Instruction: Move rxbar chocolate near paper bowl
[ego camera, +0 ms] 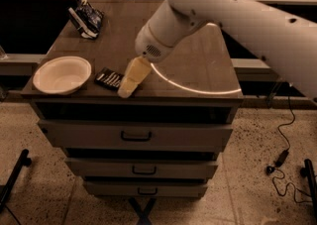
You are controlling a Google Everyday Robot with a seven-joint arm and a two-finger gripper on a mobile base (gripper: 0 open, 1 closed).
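The rxbar chocolate [108,78], a flat black bar with white text, lies on the cabinet top near the front edge, just right of the paper bowl [62,74]. The off-white bowl sits at the front left corner, a small gap from the bar. My gripper [130,81], cream-coloured, hangs from the big white arm [213,11] and points down at the bar's right end, covering that end. Whether it touches the bar cannot be made out.
A blue-and-white snack bag [85,16] stands at the back left of the brown cabinet top [198,65]. The cabinet has drawers with handles [135,136] below. A shelf runs behind it. A cable lies on the speckled floor [280,159] at the right.
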